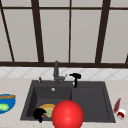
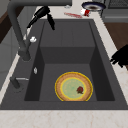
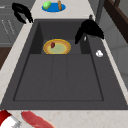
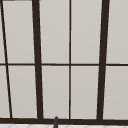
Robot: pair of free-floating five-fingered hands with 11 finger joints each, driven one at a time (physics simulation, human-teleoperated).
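- The window (image 4: 70, 60) with dark bars takes up the upper half of the front view, above the tiled strip.
- The bench (image 1: 15, 120) is pale stone and runs across the lower part of the frame.
- The dark sink (image 1: 90, 100) sits at the lower centre, with a deep basin at left and a flat drain part at right.
- A red ball (image 1: 67, 114) sits at the bottom centre, in front of the sink's near edge.
- The tap (image 1: 56, 71) stands at the back rim, centre frame.
- A yellow-rimmed plate (image 2: 73, 86) lies flat on the basin floor, with a small red bit on it.
- A blue plate lies on the bench at far left.
- The left robot hand (image 1: 39, 114) hovers at the sink's lower-left near edge, just beside the plate; its fingers are curled and hold nothing.
- The right robot hand (image 1: 75, 77) hangs by the back rim, right of the tap, its fingers spread and pointing down.
- A red-and-white bottle (image 1: 119, 108) lies on the bench at lower right.
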